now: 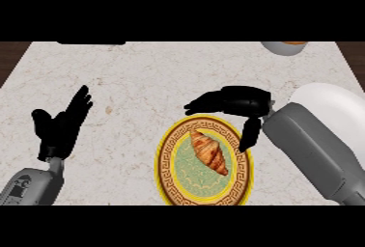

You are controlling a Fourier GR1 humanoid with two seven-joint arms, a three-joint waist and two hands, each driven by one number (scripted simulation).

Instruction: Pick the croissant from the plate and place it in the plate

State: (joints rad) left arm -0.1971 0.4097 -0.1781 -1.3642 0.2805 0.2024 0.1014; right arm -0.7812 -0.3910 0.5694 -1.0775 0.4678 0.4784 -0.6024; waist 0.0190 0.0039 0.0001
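Here we see the croissant (209,152) lying on the patterned plate (168,166), a round dish with a yellow rim, a brown key-pattern band and a pale green centre. The pastry sits slightly above the middle of the dish, running diagonally from upper left to lower right. The plate rests on the light marble counter (143,72), near its lower edge.

Our right hand (235,103) hangs over the plate's upper rim, its fingers curved and spread, pointing toward the left, with the thumb (250,135) dropping down along the plate's right side. It holds nothing; the croissant lies just below it, and we cannot tell whether any finger touches the dish.

Our left hand (61,128) rests well apart at the left, fingers straight and pointing up, holding nothing.

At the counter's upper right edge we see part of a white dish (281,48), cut off by the view. A dark flat shape (91,43) lies at the upper left edge
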